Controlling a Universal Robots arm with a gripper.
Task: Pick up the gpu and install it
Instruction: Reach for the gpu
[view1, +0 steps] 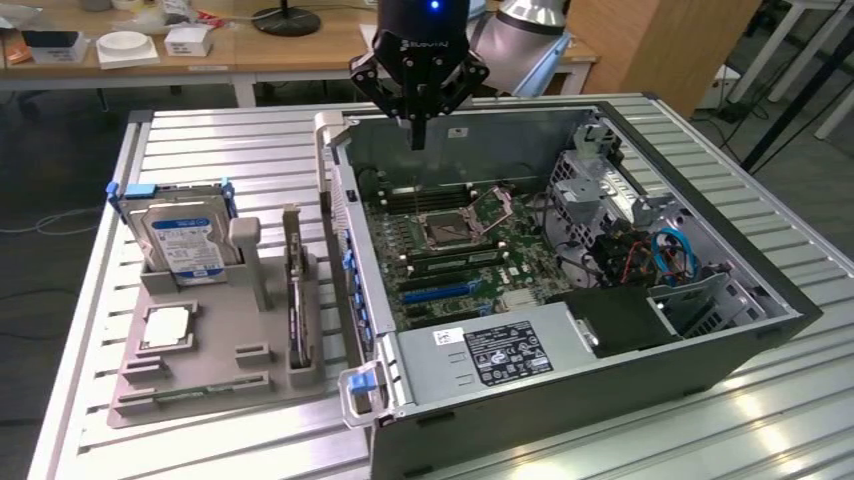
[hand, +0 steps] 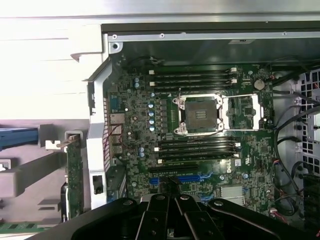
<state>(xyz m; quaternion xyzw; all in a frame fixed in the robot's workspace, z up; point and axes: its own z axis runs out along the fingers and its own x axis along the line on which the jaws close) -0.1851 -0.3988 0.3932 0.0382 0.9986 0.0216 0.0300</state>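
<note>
My gripper, fingers pinched together, empty, hangs well apart from the gpu standing edge-on outside the case; I judge it light, stiff, fragile, best grasped by its upper edge

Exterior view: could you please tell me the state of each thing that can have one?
gripper: shut, empty, over the case.
gpu: on edge in the holder, not installed.
case: side open.
CPU socket: open, empty.
</note>
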